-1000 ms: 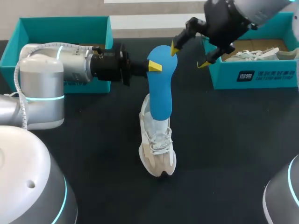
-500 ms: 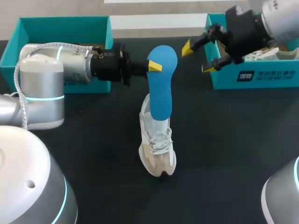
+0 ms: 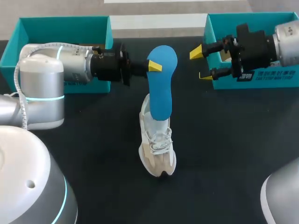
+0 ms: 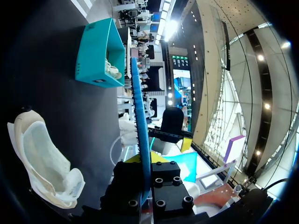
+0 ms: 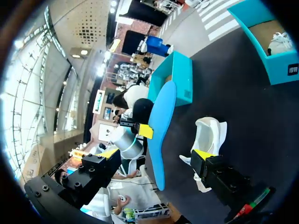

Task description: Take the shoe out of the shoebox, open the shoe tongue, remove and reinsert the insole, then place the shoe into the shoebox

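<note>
Right pincer farther right now, insole edge-on from left wrist.

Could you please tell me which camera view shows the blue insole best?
The head view: the blue insole shows its full face, upper end in the left pincer, lower end over the shoe. The left wrist view sees it edge-on, the right wrist view obliquely.

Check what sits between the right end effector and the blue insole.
Nothing. In the head view, only bare black table lies between the open right end effector and the insole.
</note>
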Controlling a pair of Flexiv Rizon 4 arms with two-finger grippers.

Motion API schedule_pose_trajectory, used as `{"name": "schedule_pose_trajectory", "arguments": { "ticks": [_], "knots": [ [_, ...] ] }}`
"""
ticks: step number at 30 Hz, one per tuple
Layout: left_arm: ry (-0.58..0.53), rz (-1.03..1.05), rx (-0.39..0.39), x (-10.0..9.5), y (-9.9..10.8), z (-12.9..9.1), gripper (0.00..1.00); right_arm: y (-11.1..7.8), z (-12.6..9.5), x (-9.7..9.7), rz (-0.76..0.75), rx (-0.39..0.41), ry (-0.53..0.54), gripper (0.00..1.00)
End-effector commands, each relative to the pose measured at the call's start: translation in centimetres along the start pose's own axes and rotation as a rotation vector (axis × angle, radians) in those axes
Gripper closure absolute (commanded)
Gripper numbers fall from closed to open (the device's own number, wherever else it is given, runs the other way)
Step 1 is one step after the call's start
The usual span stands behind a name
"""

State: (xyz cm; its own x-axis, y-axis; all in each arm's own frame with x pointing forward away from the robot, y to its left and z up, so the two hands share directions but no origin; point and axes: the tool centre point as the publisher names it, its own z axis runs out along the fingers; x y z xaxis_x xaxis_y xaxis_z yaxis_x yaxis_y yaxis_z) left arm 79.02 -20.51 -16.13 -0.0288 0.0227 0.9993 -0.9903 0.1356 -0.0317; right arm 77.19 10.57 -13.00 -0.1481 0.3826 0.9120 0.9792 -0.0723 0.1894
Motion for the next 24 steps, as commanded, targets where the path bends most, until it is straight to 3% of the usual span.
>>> {"name": "schedule_pose_trajectory", "arguments": {
  "ticks": [1,15,24],
  "knots": [
    [-0.002,0.000,0.000,0.0,0.1,0.0,1.00,0.1,0.2,-0.6,0.002,-0.006,0.156,0.00],
    [-0.002,0.000,0.000,0.0,0.1,0.0,1.00,0.6,0.5,-2.1,0.025,0.012,0.187,0.00],
    [-0.002,0.000,0.000,0.0,0.1,0.0,1.00,1.3,0.4,-2.0,0.026,-0.018,0.246,0.00]
  ]
}}
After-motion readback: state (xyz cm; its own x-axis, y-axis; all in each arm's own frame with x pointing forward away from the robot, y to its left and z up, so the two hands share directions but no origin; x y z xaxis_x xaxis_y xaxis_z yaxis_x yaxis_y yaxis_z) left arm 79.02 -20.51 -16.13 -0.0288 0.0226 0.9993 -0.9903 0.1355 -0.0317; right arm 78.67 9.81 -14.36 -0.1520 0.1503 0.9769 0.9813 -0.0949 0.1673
